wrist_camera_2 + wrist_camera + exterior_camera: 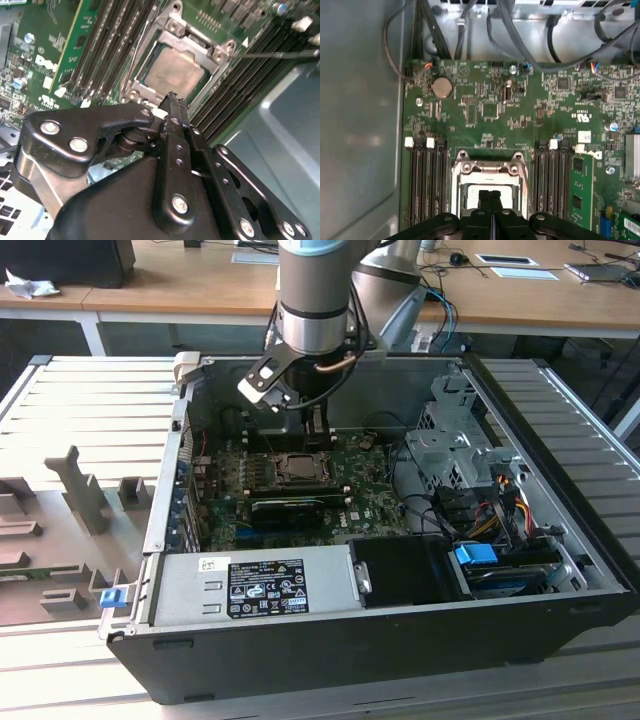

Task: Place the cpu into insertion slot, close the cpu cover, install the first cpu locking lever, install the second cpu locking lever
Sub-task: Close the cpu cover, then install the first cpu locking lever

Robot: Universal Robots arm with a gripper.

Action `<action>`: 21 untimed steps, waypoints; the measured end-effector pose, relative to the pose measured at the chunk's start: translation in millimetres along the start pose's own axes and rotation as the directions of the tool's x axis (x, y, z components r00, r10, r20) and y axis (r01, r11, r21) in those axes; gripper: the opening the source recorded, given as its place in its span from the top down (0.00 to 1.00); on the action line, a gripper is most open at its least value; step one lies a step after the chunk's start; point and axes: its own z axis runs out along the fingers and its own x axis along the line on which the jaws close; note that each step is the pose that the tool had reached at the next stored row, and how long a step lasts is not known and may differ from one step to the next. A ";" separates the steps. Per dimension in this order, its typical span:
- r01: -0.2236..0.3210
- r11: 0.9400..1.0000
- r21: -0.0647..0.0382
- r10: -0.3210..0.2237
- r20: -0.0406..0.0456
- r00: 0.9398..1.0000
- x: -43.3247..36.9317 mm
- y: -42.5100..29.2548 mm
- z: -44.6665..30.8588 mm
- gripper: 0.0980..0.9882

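The end effector [172,100] is clenched on nothing just over the cpu [175,72], upper-middle in the second wrist view under its closed-looking cover [200,42], so it's probably lever time, and that thin lever [280,54] wants a careful push.

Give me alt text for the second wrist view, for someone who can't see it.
The shut gripper is poised at the edge of the cpu cover, whose silver frame surrounds the grey cpu. Dark memory slots flank it on the green motherboard.

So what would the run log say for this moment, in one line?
jaws: shut, empty, above cpu | cpu: seated | cover: down over it
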 end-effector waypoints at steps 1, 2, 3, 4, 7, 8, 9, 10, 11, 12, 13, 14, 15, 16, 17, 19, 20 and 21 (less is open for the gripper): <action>0.002 1.000 0.000 -0.002 0.000 1.000 0.1 -1.8 0.1 0.99; 0.002 1.000 0.000 -0.002 0.000 1.000 0.1 -2.8 0.1 0.99; 0.002 1.000 0.000 -0.002 0.000 1.000 0.2 -3.7 0.0 0.99; 0.002 1.000 0.000 -0.002 0.000 1.000 0.2 -4.6 0.0 0.99; 0.002 1.000 0.000 -0.002 0.000 1.000 0.3 -6.6 -0.1 0.99; 0.002 1.000 0.000 -0.002 0.000 1.000 0.2 -7.0 -0.1 0.99; 0.002 1.000 0.000 -0.002 0.000 1.000 0.3 -7.7 -0.2 0.99; 0.002 1.000 0.000 -0.002 0.000 1.000 0.3 -8.1 -0.2 0.99; 0.002 1.000 0.000 -0.002 0.000 1.000 0.3 -8.6 -0.2 0.99; 0.002 1.000 0.000 -0.002 0.000 1.000 0.3 -8.9 -0.2 0.99; 0.002 1.000 0.000 -0.002 0.000 1.000 0.3 -9.2 -0.3 0.99; 0.002 1.000 0.000 -0.002 0.000 1.000 0.3 -9.4 -0.3 0.99; 0.002 1.000 0.000 -0.002 0.000 1.000 0.3 -9.5 -0.3 0.99; 0.002 1.000 0.000 -0.002 0.000 1.000 0.3 -9.5 -0.6 0.99; 0.002 1.000 0.000 -0.002 0.001 1.000 0.3 -9.5 -1.8 0.99; 0.002 1.000 0.000 -0.002 0.003 1.000 0.5 -9.3 -6.9 0.99; 0.002 1.000 0.000 -0.002 0.003 1.000 0.5 -9.2 -8.3 0.99; 0.002 1.000 0.000 -0.002 0.004 1.000 0.5 -9.2 -9.0 0.99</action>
